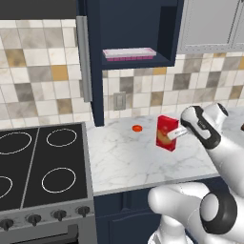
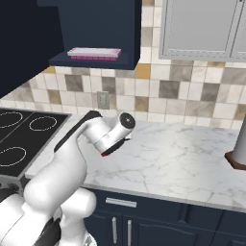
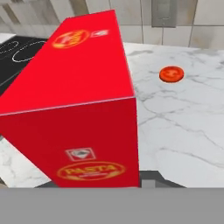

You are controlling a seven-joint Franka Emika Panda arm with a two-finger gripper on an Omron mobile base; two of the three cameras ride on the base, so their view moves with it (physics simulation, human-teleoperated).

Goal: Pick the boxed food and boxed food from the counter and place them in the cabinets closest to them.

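A red boxed food (image 1: 165, 131) with a yellow-orange picture stands upright on the white marble counter (image 1: 124, 162), right of its middle. My gripper (image 1: 174, 135) reaches it from the right and is shut on its side. In the hand view the red box (image 3: 74, 100) is very close, with a "PASTA" label, and dark fingertips show at its lower left and lower right corners. In the right base view my arm hides most of the box; a red sliver (image 2: 104, 154) shows under the gripper (image 2: 114, 147). The navy cabinet (image 1: 138, 28) above stands open.
A pink-and-white tray (image 1: 128, 53) lies on the open cabinet's shelf, and its door (image 1: 84, 62) swings out to the left. A small orange-red disc (image 1: 137, 128) lies on the counter behind the box. The black stove (image 1: 40, 162) is to the left. A grey cylinder (image 2: 239, 144) stands at far right.
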